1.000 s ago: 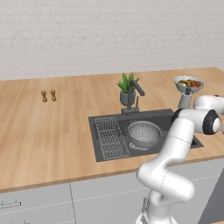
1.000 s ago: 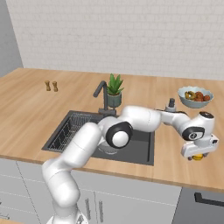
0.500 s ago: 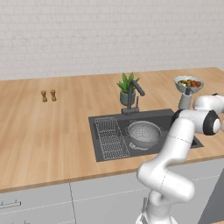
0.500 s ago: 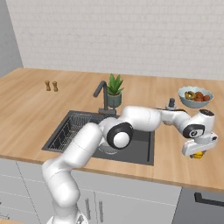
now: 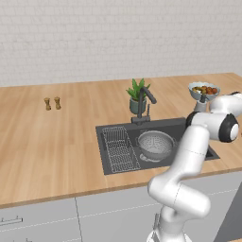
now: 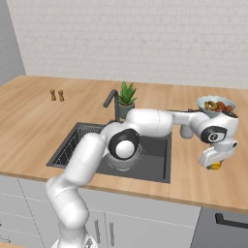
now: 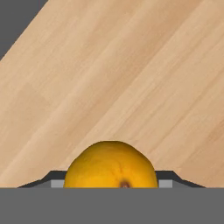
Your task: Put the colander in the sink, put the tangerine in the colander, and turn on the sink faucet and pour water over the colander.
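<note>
I am seeing the gripper [image 6: 215, 165] pinching the tangerine [image 7: 111, 165] over the wooden counter [image 6: 193, 179], right of the sink [image 6: 155, 162].

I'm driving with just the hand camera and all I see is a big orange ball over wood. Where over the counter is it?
Observer: The tangerine is held just above the wooden counter right of the sink, near the front edge.
Operator: Is the strainer ready?
Observer: Yes, the colander is already sitting in the sink.
Operator: Is water running?
Observer: No stream comes from the faucet.
Operator: Anything close by to bump?
Observer: A fruit bowl stands behind the gripper, which is closed around the tangerine.
</note>
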